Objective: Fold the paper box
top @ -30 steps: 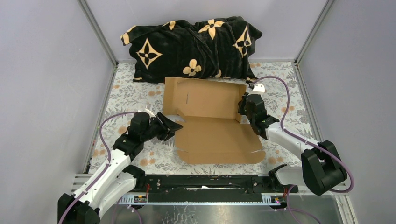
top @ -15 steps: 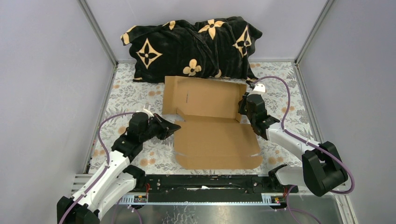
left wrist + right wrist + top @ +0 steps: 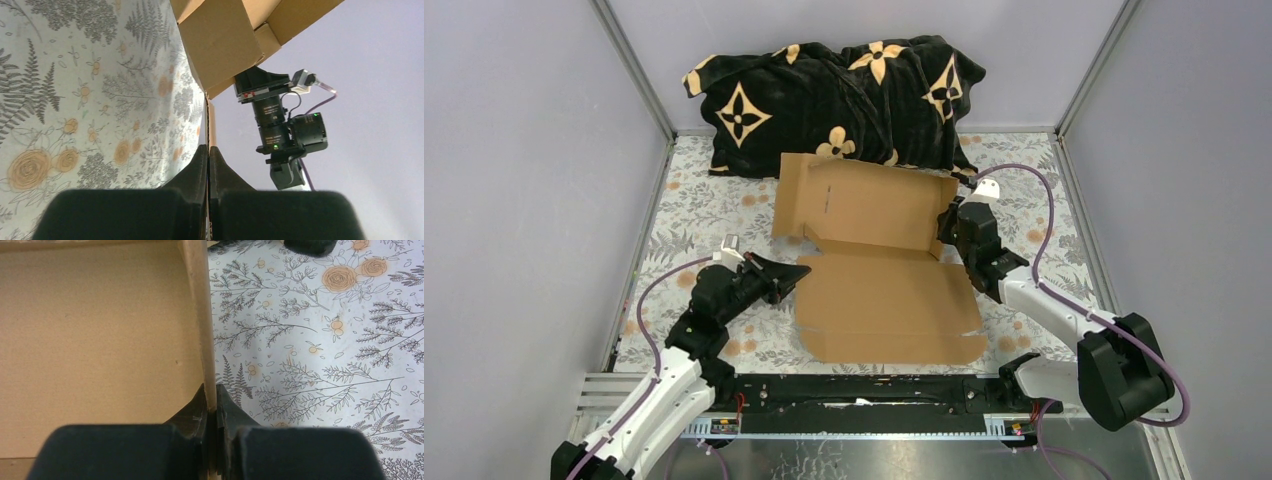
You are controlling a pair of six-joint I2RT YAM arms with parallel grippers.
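Observation:
The paper box (image 3: pixel 884 295) is a brown die-cut cardboard sheet lying mid-table, its rear panel (image 3: pixel 864 205) tilted up toward the back. My left gripper (image 3: pixel 799 270) is shut on the sheet's left edge. In the left wrist view the thin cardboard edge (image 3: pixel 211 117) runs out from between the closed tips of the left gripper (image 3: pixel 208 150), with folded flaps (image 3: pixel 220 45) above. My right gripper (image 3: pixel 946 228) is shut on the upright right side flap. In the right wrist view that flap (image 3: pixel 200 315) stands edge-on in the right gripper (image 3: pixel 210 407), beside the box floor (image 3: pixel 90 340).
A black cushion with tan flower motifs (image 3: pixel 834 100) lies against the back wall, just behind the box. A floral cloth (image 3: pixel 704 200) covers the table. Grey walls and metal frame posts close in both sides. My right arm (image 3: pixel 280 120) shows in the left wrist view.
My left gripper has shut on the box's left edge, and that arm has risen a little. The rear panel's left side has lifted a little. The right gripper stays shut on its flap.

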